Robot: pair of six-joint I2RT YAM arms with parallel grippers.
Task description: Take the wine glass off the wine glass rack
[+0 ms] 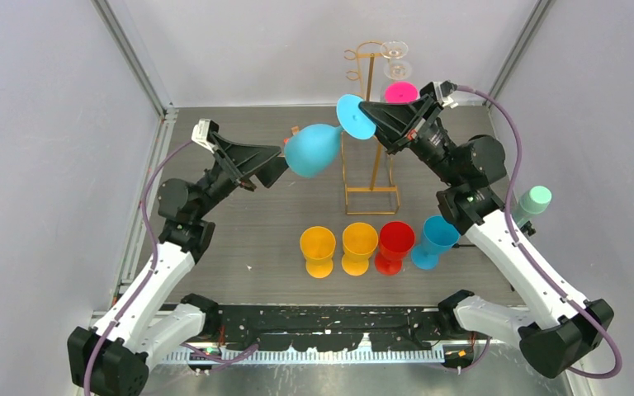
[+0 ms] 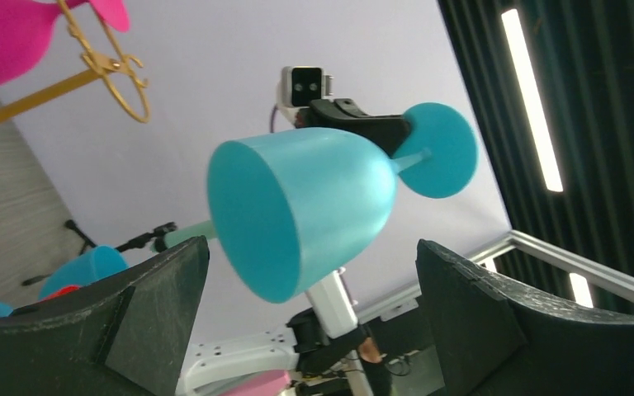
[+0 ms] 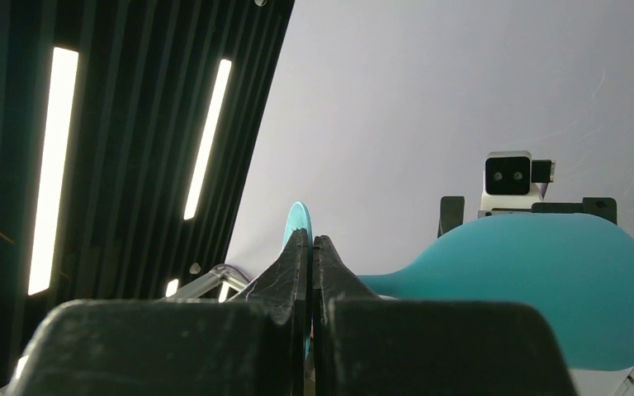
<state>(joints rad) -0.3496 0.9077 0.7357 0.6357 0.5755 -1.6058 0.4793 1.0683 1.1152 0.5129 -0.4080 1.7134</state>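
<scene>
A teal wine glass (image 1: 314, 148) lies sideways in the air, left of the gold wine glass rack (image 1: 371, 132). My right gripper (image 1: 366, 109) is shut on the rim of the glass's foot (image 1: 353, 115); the right wrist view shows the jaws (image 3: 309, 243) pinching the foot disc (image 3: 300, 221), with the bowl (image 3: 545, 280) to the right. My left gripper (image 1: 284, 160) is open at the bowl's mouth. In the left wrist view the bowl (image 2: 297, 214) sits just ahead between the spread fingers (image 2: 311, 247). A pink glass (image 1: 400, 92) and two clear glasses (image 1: 396, 58) hang on the rack.
Upright on the table in a row in front of the rack stand two orange glasses (image 1: 318, 247) (image 1: 359, 243), a red glass (image 1: 395, 242) and a blue glass (image 1: 435, 239). A mint green tube (image 1: 532, 202) stands by the right wall. Grey walls close in the sides.
</scene>
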